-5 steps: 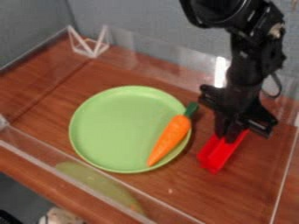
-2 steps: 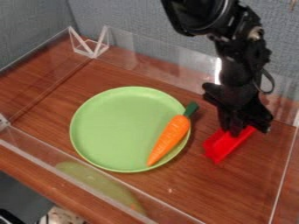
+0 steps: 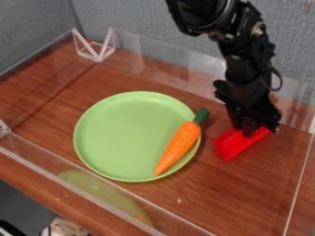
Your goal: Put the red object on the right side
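A lab-like setup, shown by the robot arm [image 3: 246,60] over a table [image 3: 204,192] beside grey panels [image 3: 135,18].

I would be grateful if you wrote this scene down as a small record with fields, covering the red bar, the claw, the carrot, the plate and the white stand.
red bar: on the table, right of the plate, partly hidden by the claw
claw: low over the bar's far end; grip not clear
carrot: orange with green top, lying across the plate's right side
plate: round, green
white stand: far left corner
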`<state>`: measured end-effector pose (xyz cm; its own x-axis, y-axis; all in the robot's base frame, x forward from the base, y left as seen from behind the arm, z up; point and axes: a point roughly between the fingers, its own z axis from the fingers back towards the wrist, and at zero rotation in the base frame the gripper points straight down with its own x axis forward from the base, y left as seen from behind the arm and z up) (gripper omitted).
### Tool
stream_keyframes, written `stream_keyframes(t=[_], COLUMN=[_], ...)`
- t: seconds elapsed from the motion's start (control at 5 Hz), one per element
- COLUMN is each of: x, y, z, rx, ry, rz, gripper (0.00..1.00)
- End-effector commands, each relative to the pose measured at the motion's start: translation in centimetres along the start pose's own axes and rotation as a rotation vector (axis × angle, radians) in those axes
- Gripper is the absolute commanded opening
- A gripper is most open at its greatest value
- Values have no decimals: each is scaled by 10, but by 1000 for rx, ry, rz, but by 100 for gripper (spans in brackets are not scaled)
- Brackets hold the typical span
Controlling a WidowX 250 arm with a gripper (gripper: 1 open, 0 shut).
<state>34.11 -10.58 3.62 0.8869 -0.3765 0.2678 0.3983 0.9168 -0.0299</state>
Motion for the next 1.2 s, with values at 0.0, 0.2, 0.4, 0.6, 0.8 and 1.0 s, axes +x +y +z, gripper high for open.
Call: stream_keyframes(t=[0.0,0.2,0.4,0.6,0.8,1.0], x=[-27,-35,-35,-35,-39,-41], y=[0,-2,-7,-8,-7,-5], z=[-39,-43,-33,-23,-14,-9], rx=[-23,-31,-42,-48,-49,-49], ry=[157,201,226,253,268,273], rz=[13,36,63,90,129,166], gripper=[100,100,100,100,100,100])
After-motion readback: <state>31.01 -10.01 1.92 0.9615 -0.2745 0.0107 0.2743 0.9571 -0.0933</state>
